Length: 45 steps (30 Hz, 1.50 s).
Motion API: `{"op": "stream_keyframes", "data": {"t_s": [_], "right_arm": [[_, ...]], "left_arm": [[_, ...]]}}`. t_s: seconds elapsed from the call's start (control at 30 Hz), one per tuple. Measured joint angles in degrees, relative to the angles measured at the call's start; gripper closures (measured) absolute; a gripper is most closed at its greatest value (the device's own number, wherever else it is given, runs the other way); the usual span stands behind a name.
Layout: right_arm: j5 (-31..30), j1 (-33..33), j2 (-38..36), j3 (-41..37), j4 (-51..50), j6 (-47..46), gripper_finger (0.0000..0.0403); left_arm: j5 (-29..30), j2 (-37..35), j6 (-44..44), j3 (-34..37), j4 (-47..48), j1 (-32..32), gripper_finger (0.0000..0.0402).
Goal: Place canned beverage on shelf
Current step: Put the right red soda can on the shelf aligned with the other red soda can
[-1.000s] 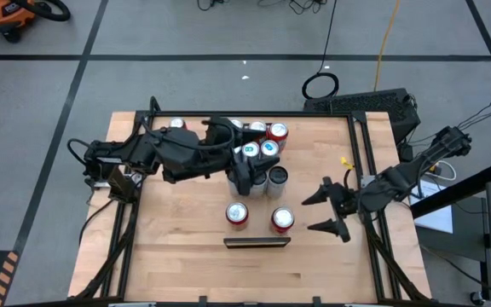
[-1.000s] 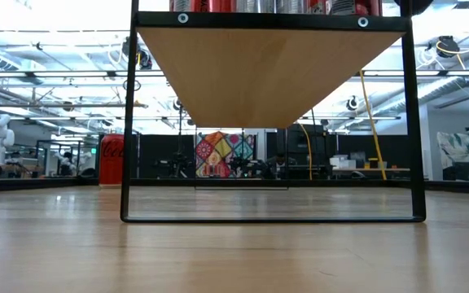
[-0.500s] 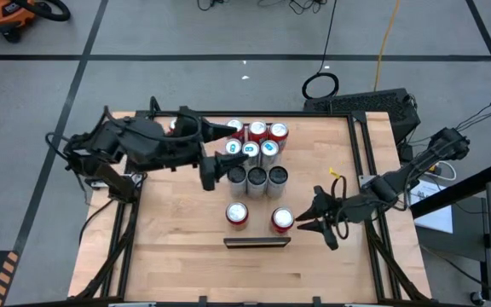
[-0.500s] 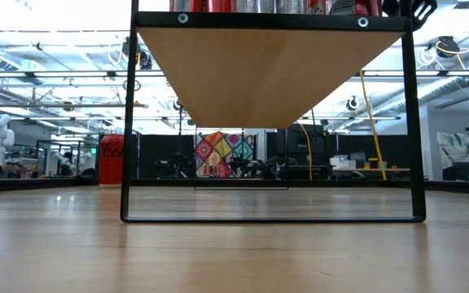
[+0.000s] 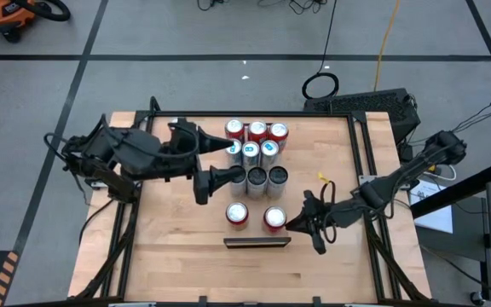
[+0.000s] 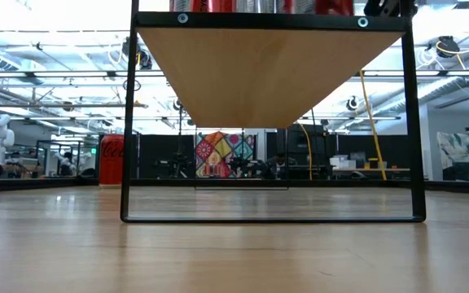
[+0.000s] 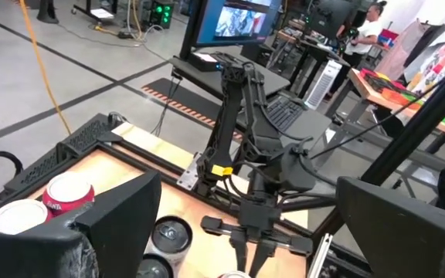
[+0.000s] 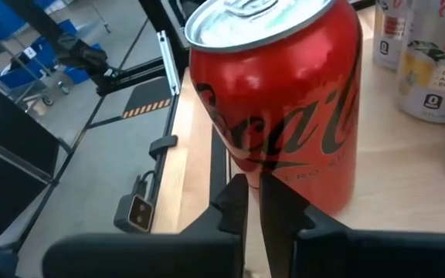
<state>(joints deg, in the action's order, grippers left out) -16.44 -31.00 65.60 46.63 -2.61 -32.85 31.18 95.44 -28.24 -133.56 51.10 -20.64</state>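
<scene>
A red can (image 5: 274, 218) stands upright on the pale-wood shelf (image 5: 257, 231), near the shelf's dark end strip (image 5: 257, 242). In the right wrist view the can (image 8: 284, 100) fills the upper middle of the picture. My right gripper (image 5: 294, 223) is shut, its tips at the can's right side. A second red can (image 5: 237, 213) stands beside it, and several more cans (image 5: 257, 153) stand farther back on the shelf. My left gripper (image 5: 201, 183) hangs open to the left of the cans, with nothing between its fingers. The low view looks up at the shelf's underside (image 6: 267, 73). My right gripper pushes with its shut fingertips (image 8: 242, 197) against the red can's side wall (image 8: 284, 185), low down on it. The fingers come nearly level from the table's right. The can stands upright with its base on the shelf.
The shelf's black frame legs (image 6: 125, 122) stand on the tabletop (image 5: 177, 239). Black rails (image 5: 361, 162) run along the table's edges. Bare wood lies left and right of the shelf. The left wrist view shows the right arm (image 7: 246, 154) across the table.
My right gripper has gone toward the table's left and down to the red can and has shut. The can has slid a little toward the left on the shelf, still upright. My left gripper has drawn back from above the cans toward the table's left, still open.
</scene>
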Motion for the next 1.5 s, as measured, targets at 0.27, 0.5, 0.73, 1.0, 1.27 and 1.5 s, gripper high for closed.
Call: {"op": "stream_keyframes", "data": {"t_s": [0.27,0.5,0.73,1.0,1.27,1.5], "right_arm": [[0.06,2.15,2.94,0.00,4.50,0.25,0.0388],[0.01,3.07,3.76,-0.02,6.01,0.81,0.0387],[0.03,4.14,3.74,-0.02,6.38,2.49,0.0387],[0.52,4.81,5.23,-0.02,10.06,4.03,0.0387],[1.61,4.81,6.58,-0.02,11.60,3.59,0.0387],[1.63,5.88,6.56,-0.02,11.60,3.70,0.0387]], "left_arm": [[0.22,0.00,-0.07,0.00,0.63,-1.78,0.0008],[0.59,0.01,-0.07,0.02,0.68,-2.28,0.0008],[0.59,0.01,0.01,0.02,0.98,-2.28,0.0008],[0.60,0.01,0.01,0.04,1.30,-2.28,0.0008],[1.86,0.02,0.02,0.04,2.44,-2.25,0.0008],[3.69,0.02,0.27,0.04,2.90,-1.93,0.0008]]}}
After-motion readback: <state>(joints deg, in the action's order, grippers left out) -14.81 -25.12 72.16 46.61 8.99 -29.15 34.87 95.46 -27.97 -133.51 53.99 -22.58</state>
